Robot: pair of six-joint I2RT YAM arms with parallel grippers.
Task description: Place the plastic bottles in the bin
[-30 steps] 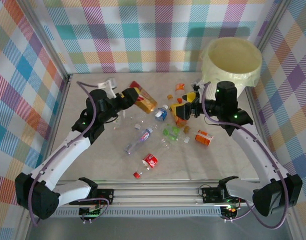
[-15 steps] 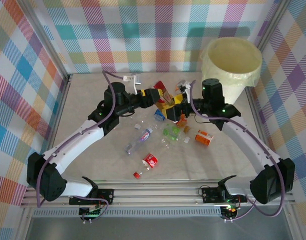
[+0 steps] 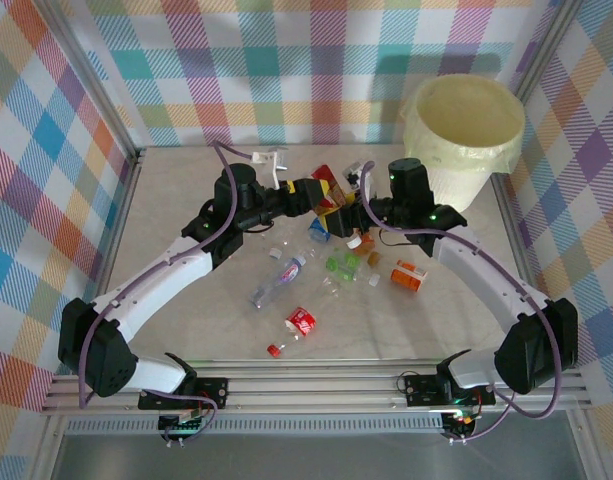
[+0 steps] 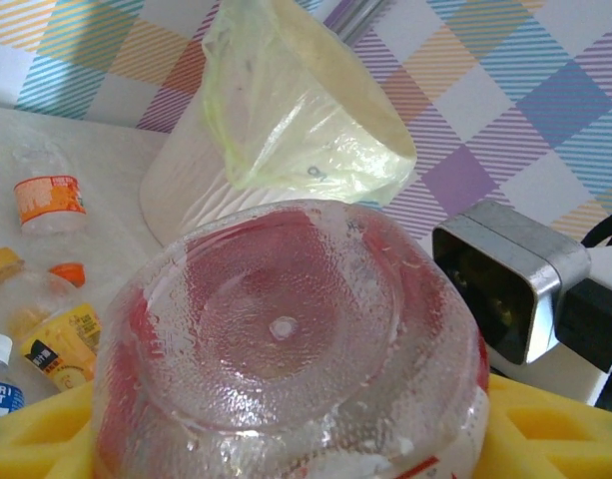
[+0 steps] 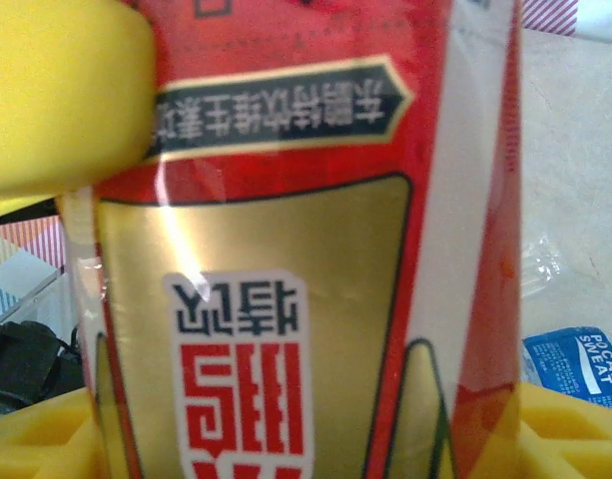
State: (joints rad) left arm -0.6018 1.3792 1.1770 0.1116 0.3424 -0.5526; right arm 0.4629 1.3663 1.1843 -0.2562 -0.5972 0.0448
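Note:
My left gripper [image 3: 319, 197] is shut on a large clear bottle with a red and gold label [image 3: 329, 184], held above the middle of the table. In the left wrist view its dimpled base [image 4: 281, 329] points at the camera. My right gripper [image 3: 349, 212] is open against the same bottle, and the label [image 5: 286, 299] stands between its yellow fingers [image 5: 36, 439]. The cream-white bin [image 3: 464, 122] with its pale yellow bag stands at the far right, and its tilted side [image 4: 286, 110] appears beyond the bottle. Several small bottles lie on the table, among them a red-labelled one [image 3: 301, 322] and an orange one [image 3: 408, 275].
A blue-labelled bottle [image 3: 321, 228], a green one [image 3: 344, 263] and a long clear one [image 3: 281, 280] lie under and in front of the grippers. Loose caps are scattered around them. Checked walls close the table in on three sides, and the rail [image 3: 316, 385] runs along its near edge.
My left arm has swung right and carried the red and gold bottle towards the middle. My right gripper has moved left to meet it.

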